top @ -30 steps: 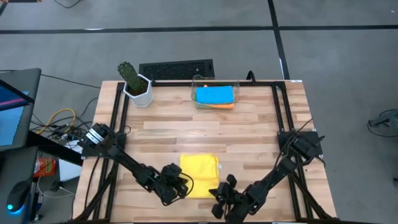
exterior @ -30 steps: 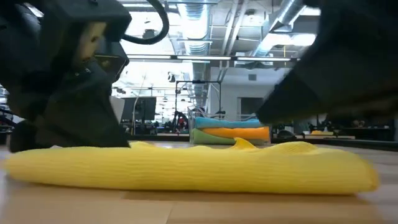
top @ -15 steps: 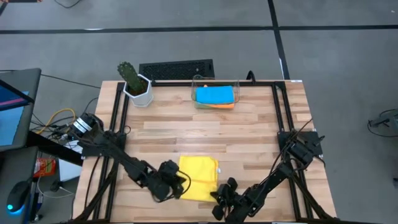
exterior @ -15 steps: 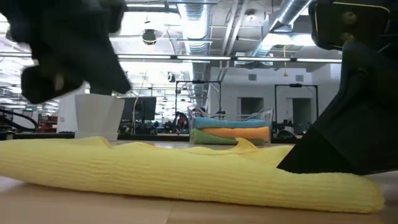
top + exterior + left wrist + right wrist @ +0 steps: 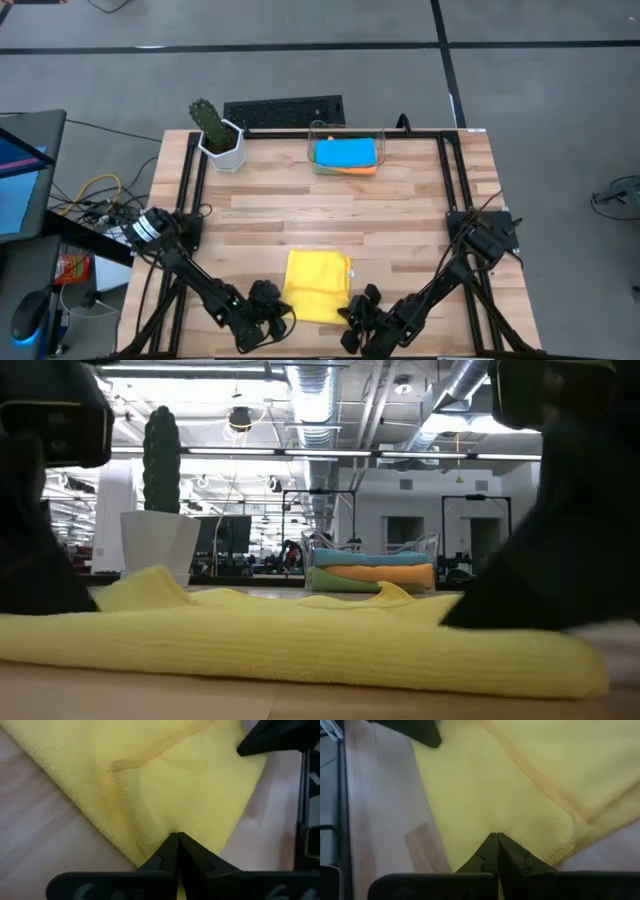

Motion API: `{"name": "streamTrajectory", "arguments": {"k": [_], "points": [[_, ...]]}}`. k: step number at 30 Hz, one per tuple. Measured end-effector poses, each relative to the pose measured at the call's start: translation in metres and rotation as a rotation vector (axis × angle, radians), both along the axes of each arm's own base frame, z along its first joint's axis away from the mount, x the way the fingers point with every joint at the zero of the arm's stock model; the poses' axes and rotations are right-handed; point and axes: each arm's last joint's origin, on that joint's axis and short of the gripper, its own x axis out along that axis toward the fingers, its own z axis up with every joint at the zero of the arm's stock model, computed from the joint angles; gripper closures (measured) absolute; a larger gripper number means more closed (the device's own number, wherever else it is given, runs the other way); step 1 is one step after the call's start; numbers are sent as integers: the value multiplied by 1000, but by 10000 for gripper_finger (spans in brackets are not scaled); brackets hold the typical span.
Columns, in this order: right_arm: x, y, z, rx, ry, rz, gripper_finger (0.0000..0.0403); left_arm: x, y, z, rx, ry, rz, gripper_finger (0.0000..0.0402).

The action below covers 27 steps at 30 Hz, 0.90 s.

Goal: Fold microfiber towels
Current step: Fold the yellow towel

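Fingers on both arms are pressed together, each pair pinching the near edge of the yellow towel [image 5: 318, 286]. In the left wrist view the left fingers [image 5: 176, 851] meet tip to tip w/ yellow cloth caught at the point; same in the right wrist view, where the right fingers [image 5: 496, 849] are clamped on the cloth edge. So no gap on either side, both have hold of the towel.

From above, the left gripper [image 5: 268, 312] sits at the towel's near left corner, the right gripper [image 5: 358, 312] at its near right corner, both low by the front edge of the worktop [image 5: 400, 215]. The towel lies mostly flat as a rough rectangle, front-centre of the worktop, btwn the two arms. In the low view it's a long yellow roll [image 5: 300, 640] across the wood, w/ a small peak raised on the left side and another nearer the middle; dark arm parts block both sides of that view.

At the back of the worktop, a clear bin [image 5: 346, 155] holds the other towels stacked: blue towel [image 5: 345, 151] on top, orange towel [image 5: 360, 170] showing under it. Low view shows the stack as blue over orange over green towel [image 5: 340, 582].

Cactus [image 5: 207, 118] in a white pot [image 5: 223, 148] stands at the back left corner; a black keyboard [image 5: 284, 110] lies just behind the worktop's back edge
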Motion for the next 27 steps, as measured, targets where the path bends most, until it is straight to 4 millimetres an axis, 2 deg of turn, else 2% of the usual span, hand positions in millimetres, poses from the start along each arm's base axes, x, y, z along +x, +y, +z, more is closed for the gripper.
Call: {"name": "streamTrajectory", "arguments": {"k": [3, 6, 9, 13, 20, 24, 27], "points": [[0, -1, 15, -4, -20, 13, 379, 2, 1, -9, -22, 44, -2, 401], [-1, 2, 40, -26, -118, 7, 386, 0, 0, -11, -21, 55, -9, 401], [-2, 5, 49, -80, -180, 4, 388, 0, -1, -12, -22, 52, -2, 401], [2, 6, 36, -63, -177, 6, 379, 2, 1, -12, -42, 45, 30, 401], [1, 8, -12, 15, -62, -7, 386, 14, 10, -10, -86, 35, 71, 401], [-2, 7, -15, 40, -35, -40, 388, 20, 11, -7, -102, 44, 85, 401], [-4, 6, -4, 19, -36, -21, 376, 24, 10, 0, -98, 46, 76, 401]]}}
